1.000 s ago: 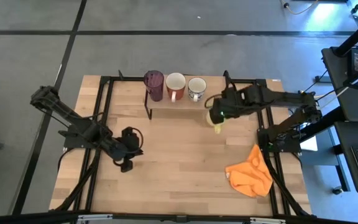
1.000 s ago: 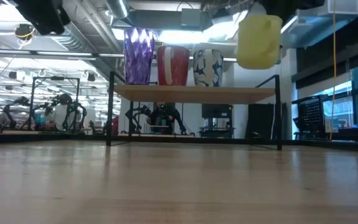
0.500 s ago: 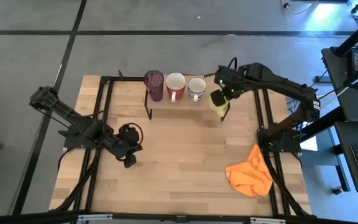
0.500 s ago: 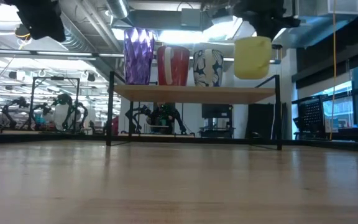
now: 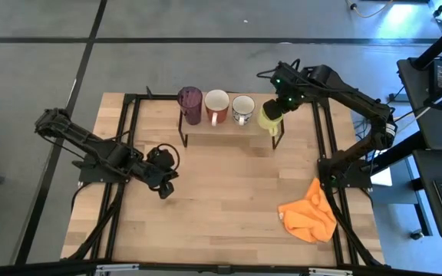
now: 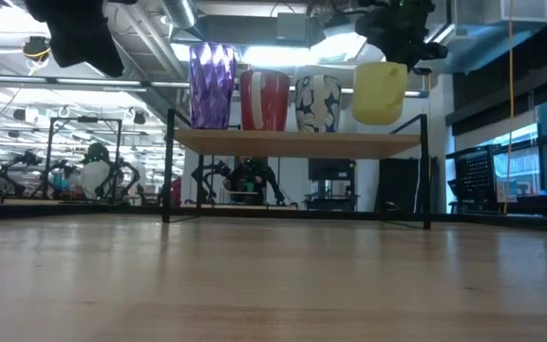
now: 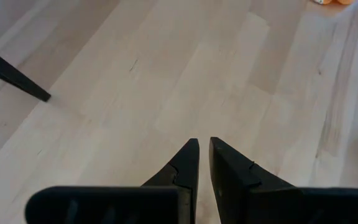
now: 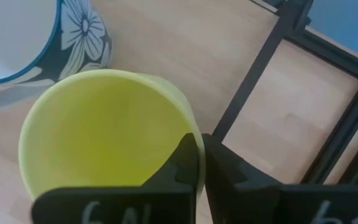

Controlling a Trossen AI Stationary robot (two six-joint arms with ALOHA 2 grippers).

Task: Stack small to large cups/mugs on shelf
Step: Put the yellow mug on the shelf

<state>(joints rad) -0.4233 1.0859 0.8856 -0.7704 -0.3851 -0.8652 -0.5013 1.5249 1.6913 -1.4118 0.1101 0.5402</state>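
On the shelf point(image 5: 229, 129): purple tumbler point(image 5: 189, 104), red-brown mug point(image 5: 216, 105) and patterned mug point(image 5: 243, 109) are lined up | yellow mug point(image 5: 268, 118) is held by its rim in the clenched right gripper point(image 5: 278, 111), just above the shelf's free end beside the patterned mug | left to do: setting down, release | left gripper point(image 5: 165, 184) is parked nearly shut, holding nothing, over the worktop point(image 5: 221, 199) in front of the shelf

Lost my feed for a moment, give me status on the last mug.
Right gripper shut on yellow mug, above shelf end beside patterned mug. Left gripper empty over table. Nothing in the way.
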